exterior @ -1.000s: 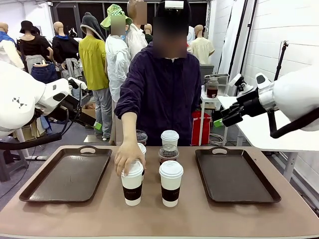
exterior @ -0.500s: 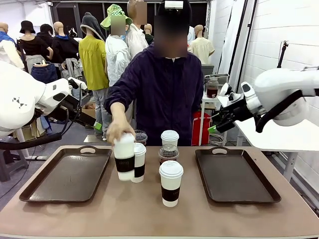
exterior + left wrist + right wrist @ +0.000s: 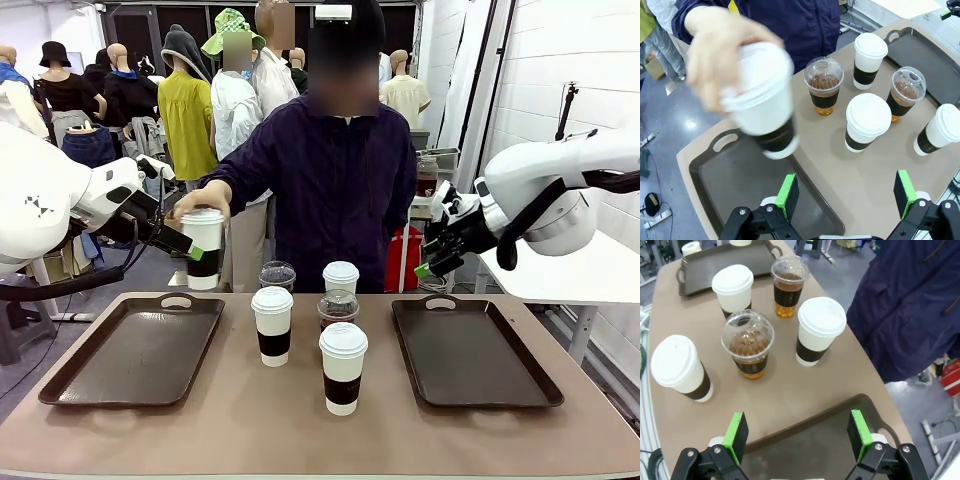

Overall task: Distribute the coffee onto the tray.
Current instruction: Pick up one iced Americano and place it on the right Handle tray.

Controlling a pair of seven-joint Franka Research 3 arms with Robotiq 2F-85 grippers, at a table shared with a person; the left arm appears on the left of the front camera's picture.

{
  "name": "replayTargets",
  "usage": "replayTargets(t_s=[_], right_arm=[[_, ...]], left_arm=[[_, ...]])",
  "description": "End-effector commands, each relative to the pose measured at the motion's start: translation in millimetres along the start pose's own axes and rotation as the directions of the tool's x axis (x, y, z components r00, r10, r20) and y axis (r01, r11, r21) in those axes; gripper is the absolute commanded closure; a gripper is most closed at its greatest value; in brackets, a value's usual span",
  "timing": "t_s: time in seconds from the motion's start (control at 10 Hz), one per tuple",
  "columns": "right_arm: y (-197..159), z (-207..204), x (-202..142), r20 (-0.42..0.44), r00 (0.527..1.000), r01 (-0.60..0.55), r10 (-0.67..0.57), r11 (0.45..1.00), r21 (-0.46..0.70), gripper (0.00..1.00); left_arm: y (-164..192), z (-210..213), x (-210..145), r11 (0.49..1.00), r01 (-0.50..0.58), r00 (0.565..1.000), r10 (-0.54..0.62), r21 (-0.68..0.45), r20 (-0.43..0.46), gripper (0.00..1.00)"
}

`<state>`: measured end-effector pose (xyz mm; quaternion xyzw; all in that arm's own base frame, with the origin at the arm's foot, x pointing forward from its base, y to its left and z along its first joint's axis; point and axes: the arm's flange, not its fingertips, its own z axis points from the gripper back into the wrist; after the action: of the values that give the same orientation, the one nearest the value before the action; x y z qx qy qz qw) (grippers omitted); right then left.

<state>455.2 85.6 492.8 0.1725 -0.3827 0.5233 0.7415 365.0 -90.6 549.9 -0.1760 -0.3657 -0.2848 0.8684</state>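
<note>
Left gripper [image 3: 846, 194] is wide open with nothing in it, its green pads [image 3: 788, 193] well apart. Right gripper [image 3: 798, 434] is the same deal: jaws spread wide, empty, hanging over the far end of the right tray [image 3: 815, 447].

On the bare tabletop between the left tray [image 3: 90, 375] and the right one stand five cups, all upright with dark sleeves. Nearest is a front white cup [image 3: 343, 367], then a second white cup [image 3: 272, 326] a bit back and left. Behind those are a near dome-lidded cup [image 3: 338, 309] and a far dome-lidded cup [image 3: 277, 275], both clear with brown drink, and a back white cup [image 3: 341, 277].

The sixth, the held cup [image 3: 204, 252], is up in the air in the person's hand [image 3: 198, 203], gripped around the lid. In the front view it's just beside the left gripper's fingertips. In the left wrist view it's blurry and tilted, sitting beyond the pads and off to one side, roughly in line with one pad, so not between the jaws.
</note>
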Motion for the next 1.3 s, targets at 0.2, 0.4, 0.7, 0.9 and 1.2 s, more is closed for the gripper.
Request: replayTargets(t_s=[0.2, 0.4, 0.7, 0.9, 1.2], right_arm=[[-3, 3, 3, 0.022, 0.999, -0.025, 0.025, 1.000, 0.013, 0.00], [-8, 2, 15, 0.013, 1.000, -0.005, 0.004, 0.997, 0.073, 0.00], [-34, -15, 18, 0.210, 0.977, -0.010, -0.045, 0.967, 0.254, 0.00], [-43, -30, 12, 0.288, 0.951, 0.016, -0.110, 0.950, 0.313, 0.00], [-45, -60, -9, 0.458, 0.885, -0.066, -0.076, 0.956, 0.286, 0.00]], left_arm=[[1, 0, 0, 1.000, -0.003, 1.000, 0.003, -0.006, -0.002, 0.00], [1, 0, 0, 1.000, -0.003, 1.000, 0.003, -0.006, -0.002, 0.00], [1, 0, 0, 1.000, -0.003, 1.000, 0.003, -0.006, -0.002, 0.00], [1, 0, 0, 1.000, -0.003, 1.000, 0.003, -0.006, -0.002, 0.00], [1, 0, 0, 1.000, -0.003, 1.000, 0.003, -0.006, -0.002, 0.00]])
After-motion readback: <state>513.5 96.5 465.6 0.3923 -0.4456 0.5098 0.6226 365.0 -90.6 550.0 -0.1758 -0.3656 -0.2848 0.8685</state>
